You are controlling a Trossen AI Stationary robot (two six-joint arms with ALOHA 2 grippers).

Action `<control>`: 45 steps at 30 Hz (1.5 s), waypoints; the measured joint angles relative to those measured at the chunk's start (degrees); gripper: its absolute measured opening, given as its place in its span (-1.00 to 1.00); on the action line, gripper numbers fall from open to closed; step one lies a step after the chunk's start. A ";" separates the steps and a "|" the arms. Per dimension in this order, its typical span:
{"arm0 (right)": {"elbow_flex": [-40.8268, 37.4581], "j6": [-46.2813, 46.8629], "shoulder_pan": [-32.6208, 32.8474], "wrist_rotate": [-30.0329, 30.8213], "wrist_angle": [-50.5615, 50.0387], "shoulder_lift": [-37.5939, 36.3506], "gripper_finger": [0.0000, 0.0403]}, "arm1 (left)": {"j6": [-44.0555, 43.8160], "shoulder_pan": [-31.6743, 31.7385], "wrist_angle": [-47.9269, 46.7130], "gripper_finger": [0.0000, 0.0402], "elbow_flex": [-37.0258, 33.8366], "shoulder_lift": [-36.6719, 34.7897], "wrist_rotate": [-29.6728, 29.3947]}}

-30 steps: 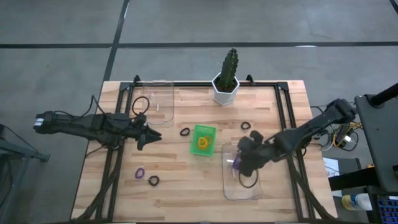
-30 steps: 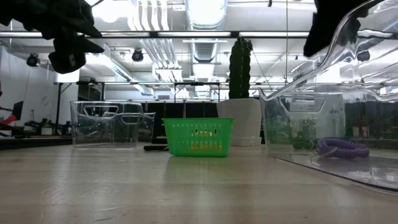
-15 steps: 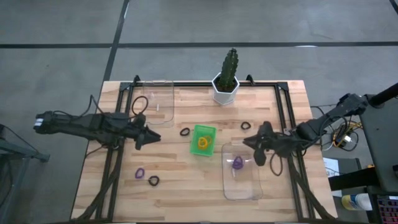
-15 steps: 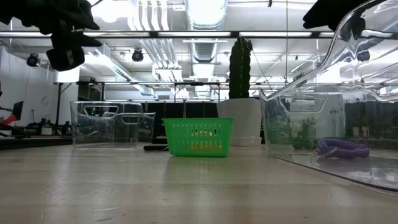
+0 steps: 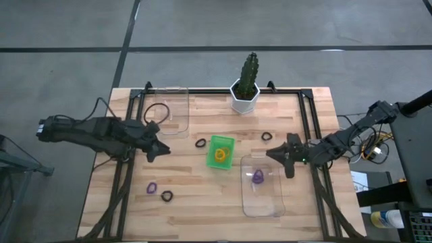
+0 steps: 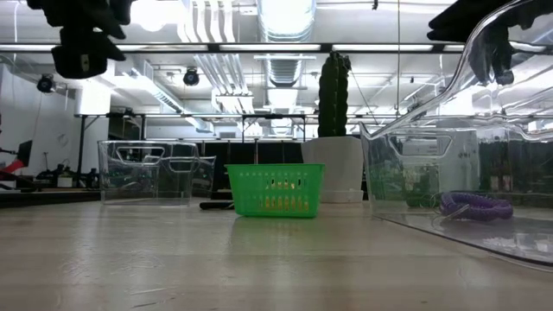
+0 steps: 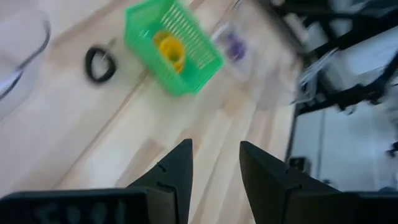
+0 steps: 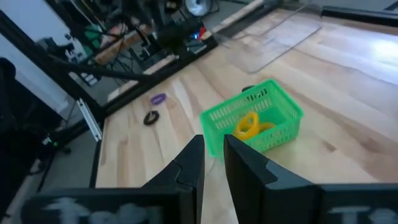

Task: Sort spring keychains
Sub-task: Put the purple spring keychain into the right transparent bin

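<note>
Near the middle of the pale wooden surface [image 5: 202, 196] I see the small green mesh bin [image 5: 221, 150] with yellow coiled keychains [image 5: 220, 154] lying inside it. Just to its right lies a clear plastic tray [image 5: 263, 202], and a purple coiled keychain [image 5: 258, 177] rests in the tray's upper half. A second clear plastic tray [image 5: 177, 115] sits at the far left corner of the surface, beside a potted green cactus in a white pot [image 5: 246, 88].

Loose on the wood — a black coiled keychain [image 5: 200, 143] just left of the bin, another black one [image 5: 267, 136] to the bin's upper right, and near the front left a purple loop [image 5: 152, 187] with a black loop [image 5: 167, 196] beside it, close but apart.

My left claw [image 5: 162, 150] hangs above the surface left of the bin, its fingers [image 7: 174, 174] parted with nothing between them. My right claw [image 5: 275, 154] hovers over the right tray's far edge, above the purple keychain; its fingers [image 8: 186, 165] stand with only a narrow gap, empty — nearly closed, gripping nothing.
</note>
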 joint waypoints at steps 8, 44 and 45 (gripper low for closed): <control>-1.73 -5.54 -0.02 0.22 -0.03 -8.04 -0.72 | -4.47 -3.48 -12.94 -0.38 8.14 9.57 -0.09; -17.97 -28.53 -0.02 -10.55 20.46 -30.60 -0.72 | -37.40 -28.20 -25.66 -0.38 9.96 31.95 2.30; -17.97 -28.53 -0.02 -10.55 20.42 -30.60 -0.72 | -37.40 -28.20 -25.65 -0.38 9.55 32.37 2.32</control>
